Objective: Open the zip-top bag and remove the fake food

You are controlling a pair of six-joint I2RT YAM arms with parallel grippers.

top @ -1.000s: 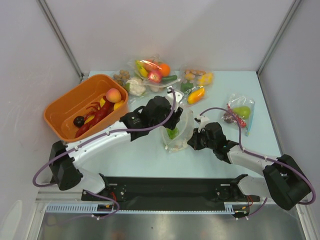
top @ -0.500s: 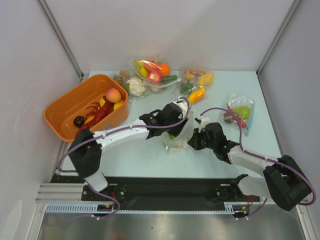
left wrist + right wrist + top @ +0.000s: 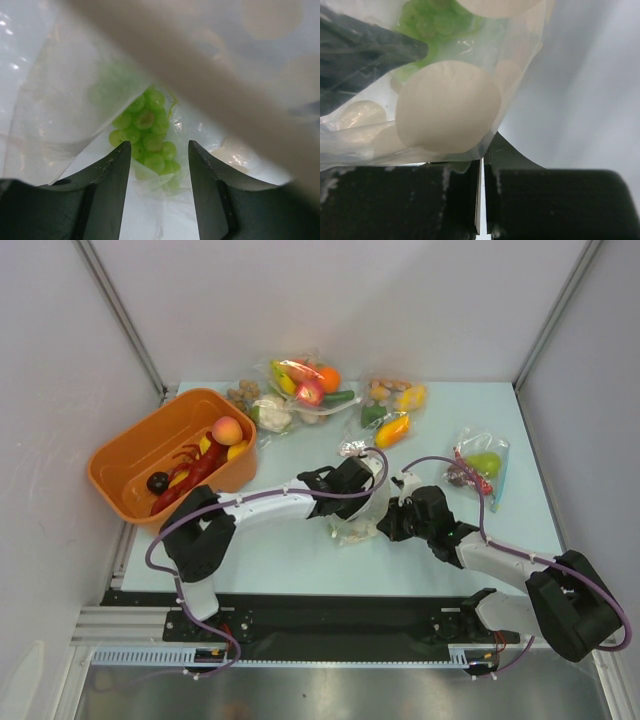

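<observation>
The zip-top bag [image 3: 356,531] lies crumpled at the table's middle, with pale dots printed on it and the green grape bunch [image 3: 147,135] inside. My left gripper [image 3: 362,498] is open and reaches into the bag. In the left wrist view its fingers [image 3: 159,146] stand either side of the grapes, with film around them. My right gripper [image 3: 388,524] is shut on the bag's edge, and the right wrist view shows thin plastic pinched between its fingers [image 3: 482,161]. The red lobster [image 3: 195,470] and the peach [image 3: 227,430] lie in the orange tub [image 3: 125,445].
A small dark ball [image 3: 157,482] is in the tub too. A clear bag with an orange, banana and cucumber [image 3: 305,385] and another food bag [image 3: 392,410] lie at the back. A blue-edged bag with a green pear [image 3: 482,465] lies at the right.
My left arm has moved down, and its gripper has gone into the bag towards the grapes. The bag has sunk lower. My right gripper has held its place on the bag's edge.
</observation>
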